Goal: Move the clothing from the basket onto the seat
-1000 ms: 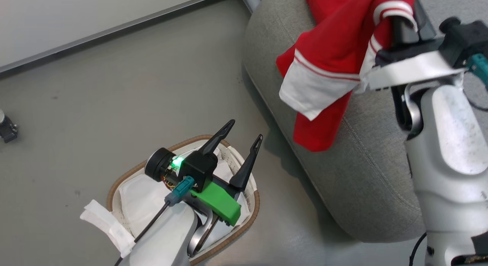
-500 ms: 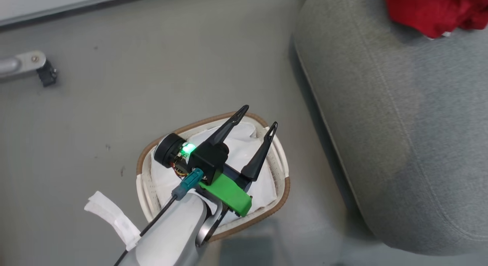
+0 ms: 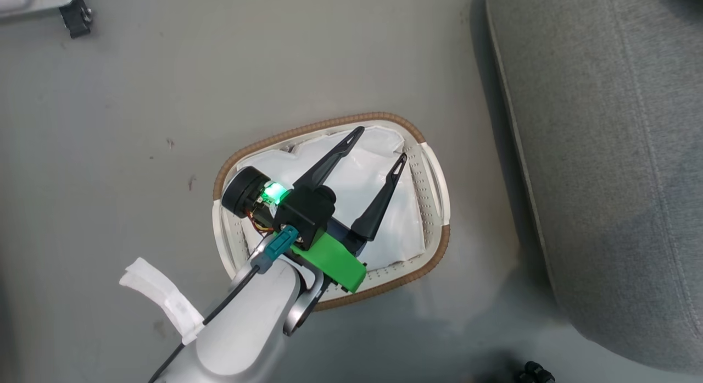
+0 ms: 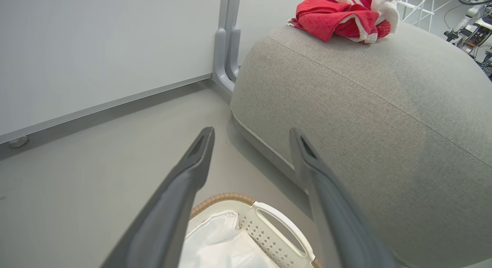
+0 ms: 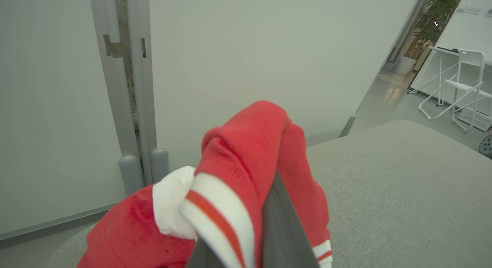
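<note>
Grey floor (image 3: 137,97), white partition (image 4: 96,49) behind. Basket (image 3: 329,127) holds just its liner (image 3: 357,179); left gripper (image 3: 381,143) hangs spread wide above it. Clothing (image 4: 338,18) heaped on seat (image 4: 365,106), striped garment (image 5: 238,160) pinched in closed right gripper (image 5: 277,198). Risk: cloth snags the fingers on release and drags off the rounded edge.

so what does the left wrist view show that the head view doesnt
Left wrist view: red clothing heaped on top of the seat, with the wall and a grey post behind.
Head view: the basket as a whole oval from above, the green mount behind the claw, and a caster at the upper left.
Both: the open left claw above the basket, the white liner inside it, the seat beside it, and the grey floor.
</note>
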Available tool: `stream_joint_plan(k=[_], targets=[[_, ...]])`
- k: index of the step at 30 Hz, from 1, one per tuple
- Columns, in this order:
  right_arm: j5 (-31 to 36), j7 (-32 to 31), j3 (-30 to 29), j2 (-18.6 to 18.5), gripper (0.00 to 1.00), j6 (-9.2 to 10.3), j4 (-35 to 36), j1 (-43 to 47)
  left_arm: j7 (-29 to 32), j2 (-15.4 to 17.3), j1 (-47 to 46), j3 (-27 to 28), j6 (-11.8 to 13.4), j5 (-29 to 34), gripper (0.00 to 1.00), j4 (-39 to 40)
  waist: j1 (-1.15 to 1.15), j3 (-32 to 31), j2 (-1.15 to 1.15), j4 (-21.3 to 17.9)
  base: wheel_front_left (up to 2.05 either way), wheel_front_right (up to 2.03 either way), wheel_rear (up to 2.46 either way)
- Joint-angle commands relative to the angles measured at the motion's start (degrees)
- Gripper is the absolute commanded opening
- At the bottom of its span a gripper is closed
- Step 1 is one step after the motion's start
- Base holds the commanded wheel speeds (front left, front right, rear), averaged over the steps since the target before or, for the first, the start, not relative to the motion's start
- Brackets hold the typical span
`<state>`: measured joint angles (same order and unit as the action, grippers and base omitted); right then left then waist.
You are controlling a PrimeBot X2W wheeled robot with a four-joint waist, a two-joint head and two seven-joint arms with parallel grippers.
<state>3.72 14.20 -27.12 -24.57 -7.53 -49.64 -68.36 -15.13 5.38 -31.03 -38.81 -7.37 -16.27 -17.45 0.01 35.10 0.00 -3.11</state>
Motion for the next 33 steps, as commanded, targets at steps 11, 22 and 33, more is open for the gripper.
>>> stream_joint_plan(k=[11,22,33], targets=[[1.9,1.0,-2.3,6.6,0.09,0.08,0.2,6.1,0.0,1.6,-2.4,0.2,-0.2,0.6,1.0,-1.6,-0.01,3.4,0.0,-1.9,0.0,0.0,0.0],[1.4,1.0,2.7,10.2,1.0,0.08,6.6,12.4,0.0,0.7,-1.2,2.7,-0.2,-0.3,1.0,-2.6,-0.01,-1.1,0.0,-3.7,0.0,0.0,0.0],[-0.2,1.0,9.0,11.6,1.0,0.08,8.5,19.6,0.0,-1.0,4.0,9.4,-0.2,-5.2,1.0,-1.1,-0.01,-12.1,0.0,-4.5,0.0,0.0,0.0]])
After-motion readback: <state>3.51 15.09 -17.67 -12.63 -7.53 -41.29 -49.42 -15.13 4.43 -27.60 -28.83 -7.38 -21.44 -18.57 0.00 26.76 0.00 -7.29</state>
